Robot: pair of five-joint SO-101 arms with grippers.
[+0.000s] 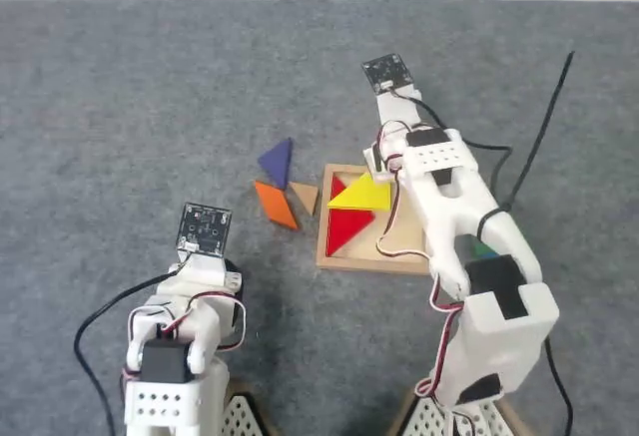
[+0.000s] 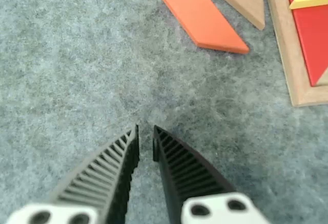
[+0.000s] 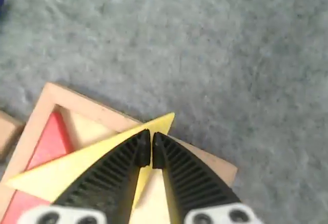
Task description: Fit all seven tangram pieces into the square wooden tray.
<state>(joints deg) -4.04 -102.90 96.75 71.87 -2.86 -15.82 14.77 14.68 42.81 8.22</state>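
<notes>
The square wooden tray [image 1: 367,262] lies right of centre with a red triangle [image 1: 344,228] flat inside it. A yellow triangle [image 3: 66,170] sits tilted across the tray, one tip over the far rim [image 3: 87,103]. My right gripper [image 3: 151,134] is shut and empty over that yellow triangle near the tip. Left of the tray lie a blue triangle [image 1: 278,161], an orange parallelogram [image 1: 275,205] and a small tan triangle [image 1: 305,197]. My left gripper [image 2: 145,129] hangs slightly open and empty over bare carpet, short of the orange parallelogram [image 2: 205,21].
Grey carpet covers the table. A green piece [image 1: 486,249] peeks out behind the right arm, beside the tray. Black cables run from both arms, one at the right edge. Open carpet lies left and far of the loose pieces.
</notes>
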